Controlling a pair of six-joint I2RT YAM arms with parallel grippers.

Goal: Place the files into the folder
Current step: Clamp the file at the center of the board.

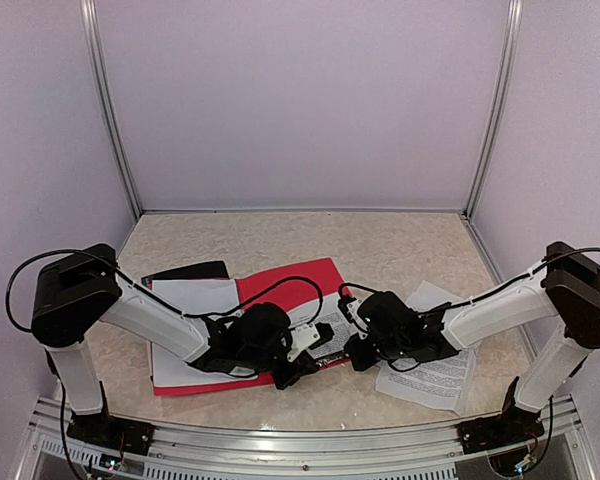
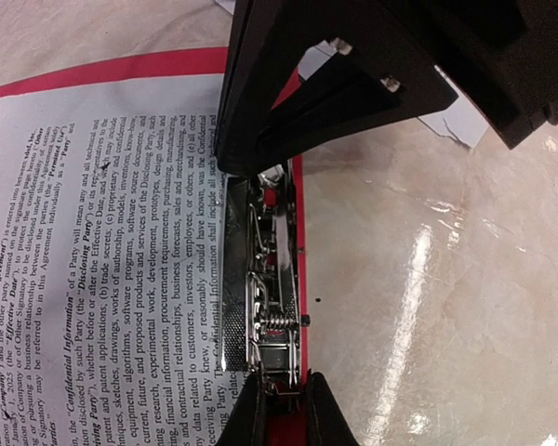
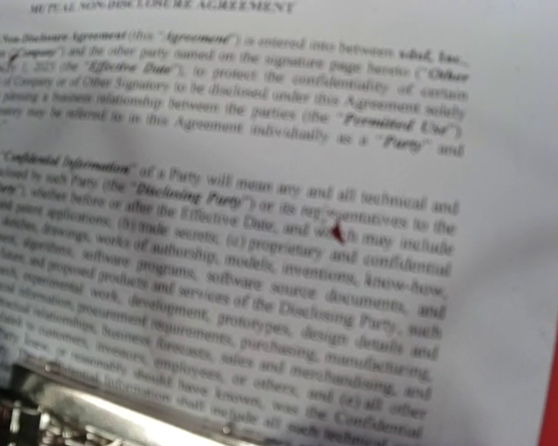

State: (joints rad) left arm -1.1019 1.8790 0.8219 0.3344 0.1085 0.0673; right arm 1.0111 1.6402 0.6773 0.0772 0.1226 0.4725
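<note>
The red folder (image 1: 292, 281) lies open at the table's middle. A printed sheet (image 2: 93, 260) lies in it, its edge under the folder's metal spring clip (image 2: 271, 297). Nearly blank sheets (image 1: 194, 298) lie on the folder's left half. Another printed sheet (image 1: 435, 376) lies on the table to the right. My left gripper (image 2: 285, 392) is closed around the clip's lever at the folder's near edge. My right gripper (image 1: 353, 352) is at the clip's right end; its fingers do not show in the right wrist view.
A black flat cover (image 1: 186, 271) sticks out behind the folder's left side. The clip (image 3: 65, 409) shows at the lower left of the right wrist view. The two grippers are close together. White walls enclose the beige table (image 1: 380, 250).
</note>
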